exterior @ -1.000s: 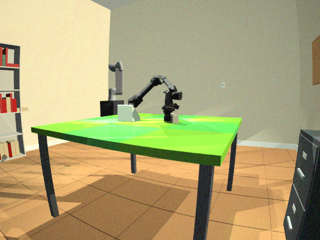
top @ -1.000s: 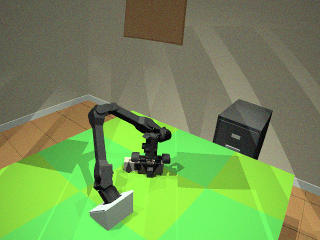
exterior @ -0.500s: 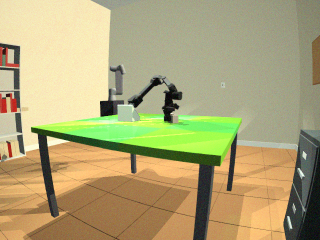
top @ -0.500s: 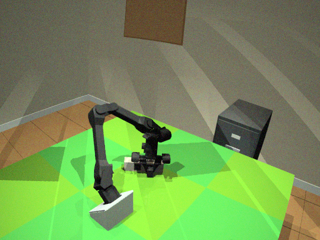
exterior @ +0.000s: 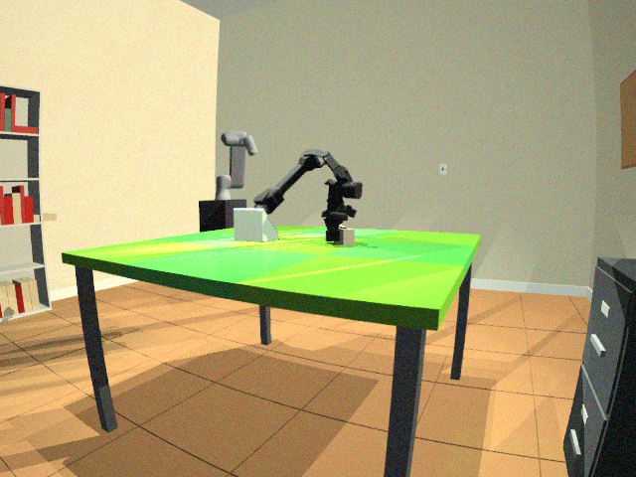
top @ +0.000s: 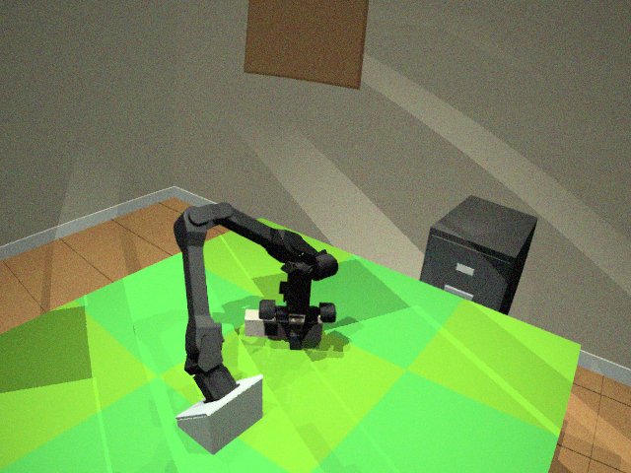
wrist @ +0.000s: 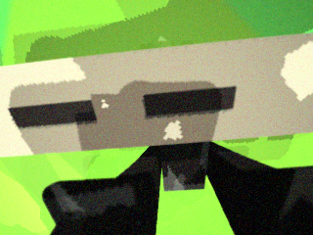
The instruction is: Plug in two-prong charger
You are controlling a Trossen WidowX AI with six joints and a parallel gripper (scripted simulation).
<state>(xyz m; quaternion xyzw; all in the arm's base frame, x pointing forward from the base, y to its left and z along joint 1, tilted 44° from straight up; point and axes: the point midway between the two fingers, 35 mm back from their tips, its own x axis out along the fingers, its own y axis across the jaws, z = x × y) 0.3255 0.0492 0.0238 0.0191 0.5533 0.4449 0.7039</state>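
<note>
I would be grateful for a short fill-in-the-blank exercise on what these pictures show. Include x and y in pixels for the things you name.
1. The power strip (top: 253, 323) (exterior: 347, 237) (wrist: 254, 64) shows ____ dark slots in the wrist view.
2. The gripper (top: 295, 342) (exterior: 332, 240) (wrist: 178, 143) is closed on a ____ object.
3. The arm's base (top: 237, 420) (exterior: 248, 224) is a ____-coloured block.
4. In the exterior view, red books (exterior: 6, 208) stand on a ____.

Missing words: two; dark; light; shelf

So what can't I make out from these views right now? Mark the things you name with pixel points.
- Prongs: not visible in any view; in the wrist view the gripper (top: 295, 346) (exterior: 332, 240) (wrist: 178, 143) and the power strip (top: 253, 323) (exterior: 347, 237) (wrist: 254, 113) may hide them.
- Charger: only a small dark piece shows between the fingers in the wrist view; the rest is hidden.
- Strip's ends: cut off by both side edges of the wrist view.
- Shutter state: too dark inside the slots, wrist view.
</note>
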